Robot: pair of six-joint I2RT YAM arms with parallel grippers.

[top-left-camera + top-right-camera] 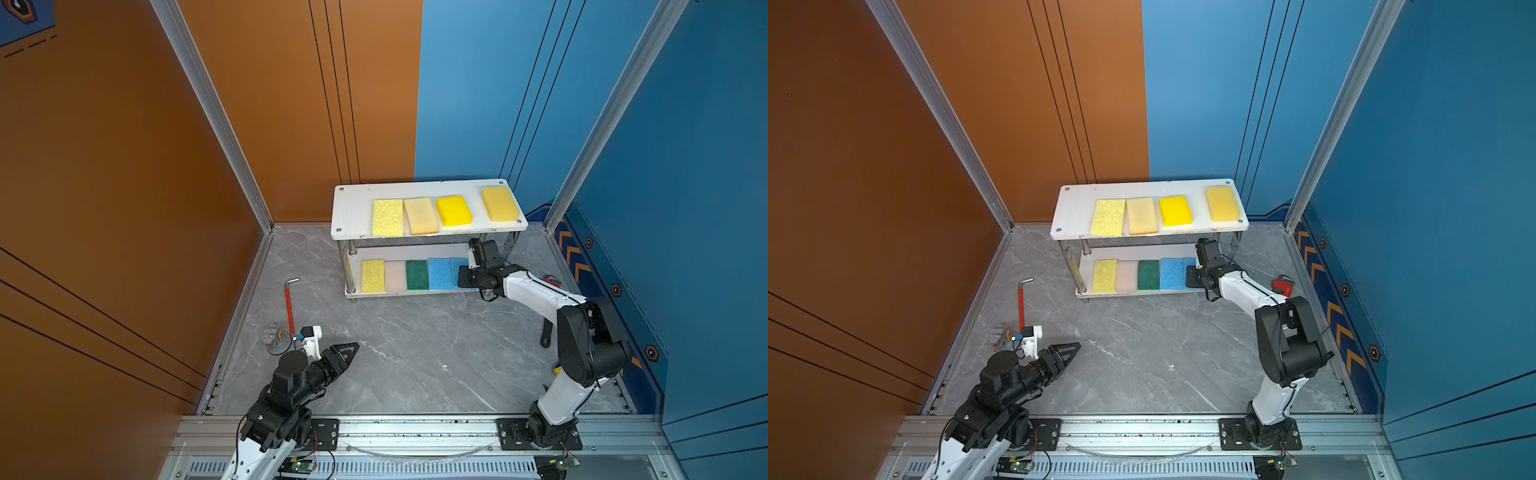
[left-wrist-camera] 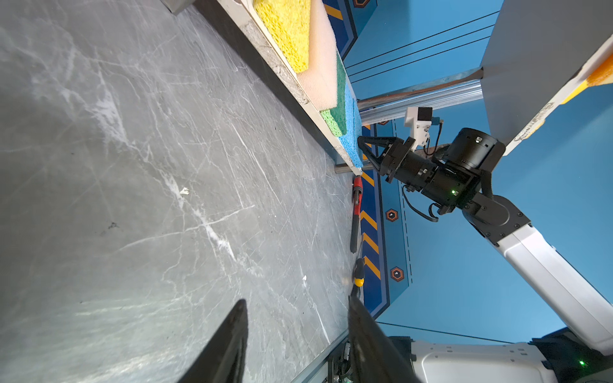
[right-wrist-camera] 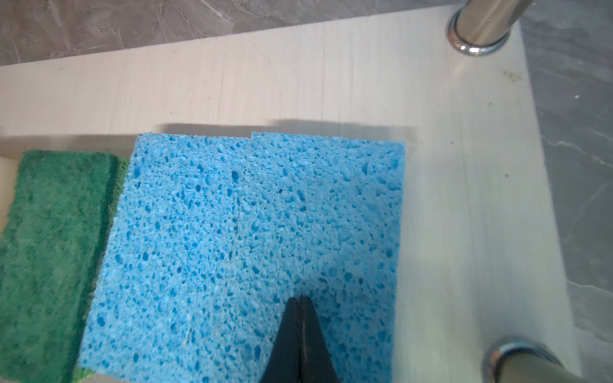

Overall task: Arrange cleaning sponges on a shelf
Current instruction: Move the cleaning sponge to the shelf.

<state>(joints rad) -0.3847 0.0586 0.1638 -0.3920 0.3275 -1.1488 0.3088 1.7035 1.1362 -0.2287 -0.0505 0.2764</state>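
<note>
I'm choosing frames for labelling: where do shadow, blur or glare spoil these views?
Right wrist view: a dark shadow band crosses the shelf board along the blue sponges, and the green sponge looks smeared. Left wrist view: the left end effector's fingers are out of focus, with streaky glare on the floor. Both top views: the lower tier is partly shaded.

Both top views look down over the whole desk (image 1: 415, 353); both wrist cameras, nearer, share the shelf (image 3: 331, 83).
</note>
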